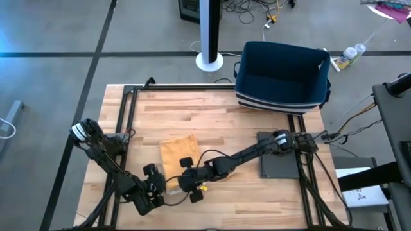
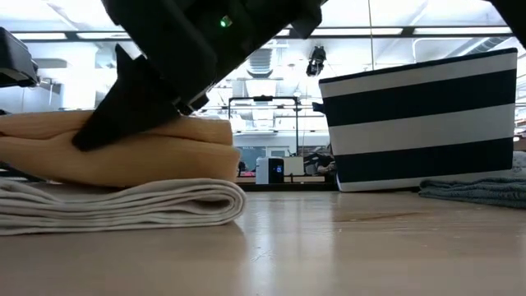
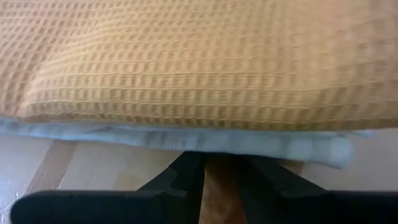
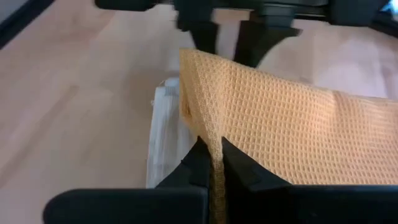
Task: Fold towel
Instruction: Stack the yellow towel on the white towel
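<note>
Pinched the towel edge

My right end effector [image 4: 211, 163] was clamped on the floppy waffle towel [image 4: 292, 130]; left end effector [image 3: 217, 180] sat slightly parted nearby. Corners grip best.

The towel [image 4: 292, 130] is matt cloth in a coarse waffle weave — mustard-coloured, with a smoother pale cloth layer [image 2: 123, 204] under it. The table [image 1: 257, 205] is planked wood with a light sheen. The striped basket [image 2: 419, 123] looks like soft fabric — the gripper fingers [image 4: 199, 165] dark, matt plastic.
</note>
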Controlling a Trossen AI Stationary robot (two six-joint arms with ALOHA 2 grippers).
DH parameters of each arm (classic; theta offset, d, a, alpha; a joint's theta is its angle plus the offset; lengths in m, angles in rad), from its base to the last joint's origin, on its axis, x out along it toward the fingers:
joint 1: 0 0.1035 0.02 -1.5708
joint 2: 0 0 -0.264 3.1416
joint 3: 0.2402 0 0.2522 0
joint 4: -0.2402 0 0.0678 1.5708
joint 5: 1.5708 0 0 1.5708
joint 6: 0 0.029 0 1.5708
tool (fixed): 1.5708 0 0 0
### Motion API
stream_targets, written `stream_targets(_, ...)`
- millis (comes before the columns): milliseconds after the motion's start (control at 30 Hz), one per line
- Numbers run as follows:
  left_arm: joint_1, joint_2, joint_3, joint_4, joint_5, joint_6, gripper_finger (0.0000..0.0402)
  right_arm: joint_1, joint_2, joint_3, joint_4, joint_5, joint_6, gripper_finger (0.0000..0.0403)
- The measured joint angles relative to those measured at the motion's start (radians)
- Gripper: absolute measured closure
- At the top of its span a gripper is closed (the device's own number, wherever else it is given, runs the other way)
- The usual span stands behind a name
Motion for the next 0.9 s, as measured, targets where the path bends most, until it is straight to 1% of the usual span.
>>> stream_targets(233,0.012,0.002,-0.002,-0.010,-0.033,-0.026,0.0324,0.005,-0.005,0.000,0.003,0.002,0.034,0.0396)
stream_targets(300,0.012,-0.013,-0.003,-0.074,-0.028,-0.028,0.0324,-0.002,-0.006,0.000,0.002,0.006,0.048,0.0396)
stream_targets(433,-0.030,-0.111,0.011,-0.301,0.003,-0.106,0.0324,-0.022,-0.006,0.000,-0.006,0.025,0.073,0.0396)
stream_targets(500,-0.073,-0.179,0.027,-0.363,-0.010,-0.164,0.0324,-0.032,-0.006,0.000,-0.008,0.028,0.095,0.0396)
stream_targets(533,-0.096,-0.209,0.027,-0.362,-0.033,-0.191,0.0324,-0.035,-0.006,0.000,-0.010,0.028,0.103,0.0396)
stream_targets(600,-0.136,-0.249,0.023,-0.286,-0.091,-0.221,0.0324,-0.041,-0.006,0.000,-0.014,0.029,0.110,0.0396)
stream_targets(667,-0.150,-0.245,0.020,-0.137,-0.117,-0.183,0.0324,-0.043,-0.006,0.000,-0.014,0.029,0.115,0.0396)
stream_targets(800,-0.124,-0.110,0.023,0.216,-0.163,-0.019,0.0324,-0.043,-0.006,0.000,-0.010,0.028,0.120,0.0396)
stream_targets(833,-0.115,-0.073,0.032,0.266,-0.173,0.007,0.0324,-0.043,-0.006,0.000,-0.010,0.027,0.126,0.0395)
stream_targets(900,-0.096,-0.002,0.052,0.296,-0.178,-0.001,0.0324,-0.043,-0.006,0.000,-0.010,0.027,0.130,0.0395)
